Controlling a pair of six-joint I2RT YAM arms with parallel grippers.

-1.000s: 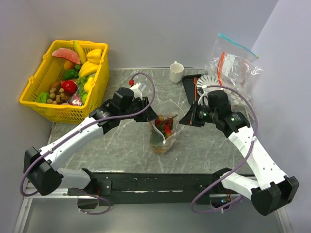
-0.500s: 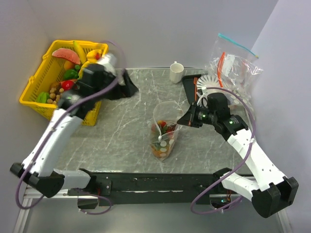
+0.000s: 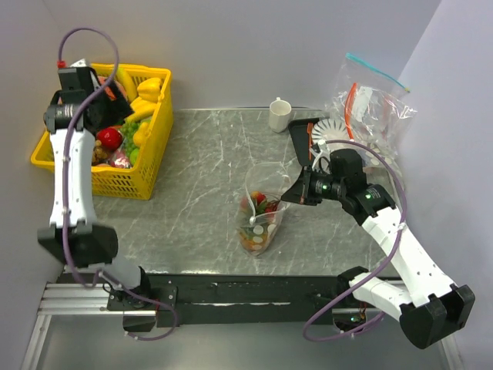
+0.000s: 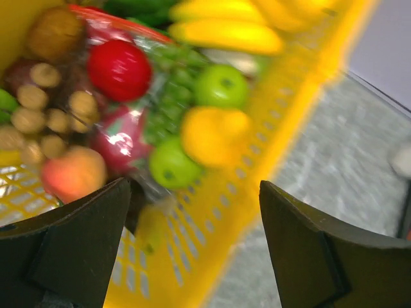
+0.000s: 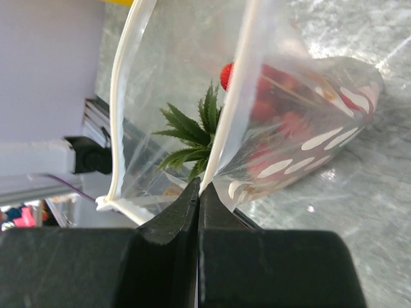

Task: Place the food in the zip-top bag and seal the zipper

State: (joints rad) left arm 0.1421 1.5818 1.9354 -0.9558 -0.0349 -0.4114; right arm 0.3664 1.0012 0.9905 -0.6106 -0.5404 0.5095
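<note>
The left arm rears up at the table's left, left gripper [image 4: 196,212] spread wide, empty, over the yellow basket [image 3: 159,131] (fruit blurred beneath). The zip-top bag [image 3: 262,225] stands mid-table, strawberries [image 5: 273,106] inside. The right arm reaches inward, right gripper [image 5: 198,192] clamped on the zipper [image 5: 242,77].

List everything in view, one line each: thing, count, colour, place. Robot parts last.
table: one, grey marbled, under everything
basket: one, yellow, back left corner
toy fruit: many, yellow, red and green, inside the basket
zip-top bag: one, clear with whitish dots, table centre, mouth open
food: several pieces, red, orange and green, inside the zip-top bag
cup: one, white, back centre
tray: one, dark, right of the cup
spare bags: a pile, clear with teal and orange strips, back right
left gripper: open, empty, over the basket
right gripper: shut on the zip-top bag's mouth edge
</note>
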